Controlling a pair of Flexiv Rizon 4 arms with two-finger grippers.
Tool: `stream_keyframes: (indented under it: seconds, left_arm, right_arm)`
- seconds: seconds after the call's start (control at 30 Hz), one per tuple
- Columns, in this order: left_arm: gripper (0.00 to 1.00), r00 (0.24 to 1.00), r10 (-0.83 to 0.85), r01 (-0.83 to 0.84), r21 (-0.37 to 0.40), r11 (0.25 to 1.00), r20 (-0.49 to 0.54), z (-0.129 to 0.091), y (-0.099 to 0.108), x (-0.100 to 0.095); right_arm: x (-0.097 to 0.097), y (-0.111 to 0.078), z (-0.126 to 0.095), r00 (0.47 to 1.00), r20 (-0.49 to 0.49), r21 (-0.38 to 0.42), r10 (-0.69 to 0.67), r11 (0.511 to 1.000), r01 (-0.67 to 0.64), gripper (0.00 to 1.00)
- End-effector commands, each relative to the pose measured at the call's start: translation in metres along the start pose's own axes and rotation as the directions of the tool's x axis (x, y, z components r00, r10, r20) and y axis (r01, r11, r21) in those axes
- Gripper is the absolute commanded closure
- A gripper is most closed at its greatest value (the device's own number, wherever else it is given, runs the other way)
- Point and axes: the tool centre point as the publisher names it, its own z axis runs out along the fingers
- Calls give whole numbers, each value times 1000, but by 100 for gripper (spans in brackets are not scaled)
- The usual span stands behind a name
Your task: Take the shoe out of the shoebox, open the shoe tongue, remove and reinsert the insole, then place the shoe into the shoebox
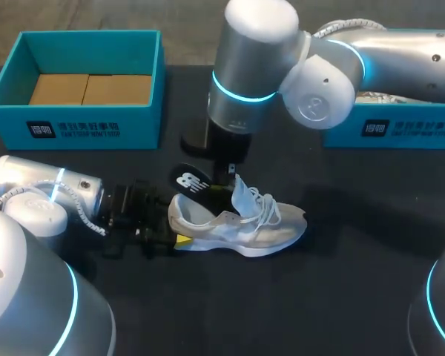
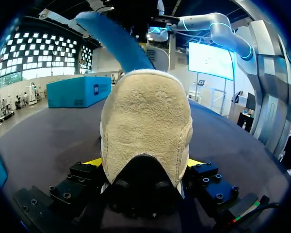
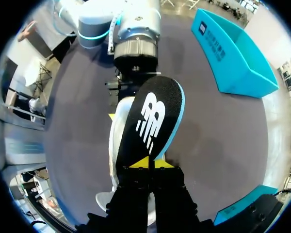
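- At the middle of the counter [image 1: 356, 259], well apart from the teal shoebox [image 1: 74, 122], the white shoe [image 1: 237, 226] stands on its sole with its heel toward my left arm.
- The left gripper [image 1: 176, 239] is clamped on the heel, one yellow tip on each side of it, so the shoe is braced low against the counter.
- The right gripper [image 1: 226, 172] comes down from above and pinches the black insole [image 1: 189, 182] near its middle. The free end slants up and out over the heel collar, and its blue underside shows from the left wrist.
- The insole step is in hand. I cannot tell from this moment whether the insole is coming out or going back in, nor whether its other end lies inside the shoe.
- To do it well, the heel grip should stay firm while the insole travels along the shoe's length at a shallow angle, not straight up.
- If it is going in, lead with the toe end under the raised tongue [image 1: 239, 191], slide it fully forward, then lay the heel end flat.
- Held near its middle, a thin insole will likely flex. Slow travel should keep it from folding or snagging on the collar.
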Motion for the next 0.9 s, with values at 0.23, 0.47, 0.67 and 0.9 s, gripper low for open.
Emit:
stream_keyframes:
  seconds: [0.23, 0.47, 0.67, 0.9]
  left_arm:
    - [100, 1000, 0, 0, -1, 1000, 0, 1, 2, 1]
    - [100, 1000, 0, 0, -1, 1000, 0, 1, 2, 1]
    - [100, 1000, 0, 0, -1, 1000, 0, 1, 2, 1]
    - [100, 1000, 0, 0, -1, 1000, 0, 1, 2, 1]
  right_arm:
    - [-8, 18, 3, 999, -40, -21, -33, 999, 32, 100]
    - [-11, 24, 8, 997, -62, -53, -48, 998, 45, 98]
    - [-12, 22, 8, 995, -83, -85, -48, 996, 41, 69]
    - [-12, 17, 6, 990, -132, -129, -58, 991, 41, 65]
